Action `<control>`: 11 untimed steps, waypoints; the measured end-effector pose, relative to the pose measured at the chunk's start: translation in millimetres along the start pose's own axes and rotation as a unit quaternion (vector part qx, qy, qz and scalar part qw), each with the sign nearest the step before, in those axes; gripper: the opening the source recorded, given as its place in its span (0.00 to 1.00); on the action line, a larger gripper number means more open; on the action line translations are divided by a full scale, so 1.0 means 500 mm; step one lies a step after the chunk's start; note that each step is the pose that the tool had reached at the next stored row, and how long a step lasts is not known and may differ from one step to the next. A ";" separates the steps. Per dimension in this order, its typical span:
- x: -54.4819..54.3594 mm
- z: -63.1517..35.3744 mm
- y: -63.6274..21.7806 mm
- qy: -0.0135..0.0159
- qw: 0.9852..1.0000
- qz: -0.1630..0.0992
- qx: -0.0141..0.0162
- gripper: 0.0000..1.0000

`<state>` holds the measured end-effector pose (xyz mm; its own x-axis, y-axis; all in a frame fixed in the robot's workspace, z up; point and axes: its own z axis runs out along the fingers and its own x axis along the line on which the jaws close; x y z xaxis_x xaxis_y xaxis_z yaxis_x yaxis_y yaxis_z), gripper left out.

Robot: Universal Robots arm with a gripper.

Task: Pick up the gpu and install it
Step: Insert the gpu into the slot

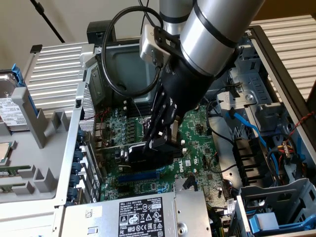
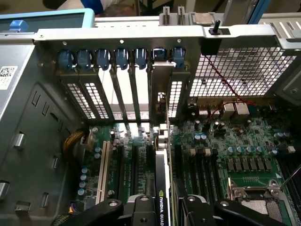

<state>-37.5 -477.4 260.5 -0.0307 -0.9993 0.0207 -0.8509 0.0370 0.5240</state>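
The tool (image 1: 162,142) is clamped on the gpu (image 2: 162,183). The card stands on edge over the motherboard (image 2: 221,141), and its silver bracket (image 2: 158,89) sits among the rear slot covers (image 2: 89,99). It may be seated in the slot, though the contact is hidden. In the exterior view, the power supply (image 1: 138,215) lies at 6 o'clock from the tool.

Arm (image 1: 210,32) low, jaws tight

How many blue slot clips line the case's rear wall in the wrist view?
7 blue clips, side by side in one row above the rear slot openings; none seems hidden.
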 end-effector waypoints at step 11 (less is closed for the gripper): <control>0.002 -0.001 -0.001 -0.011 1.000 -0.003 -0.001 0.26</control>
<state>-36.9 -478.6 260.9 -0.0369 -0.9993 -0.0013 -0.8497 0.0306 0.5264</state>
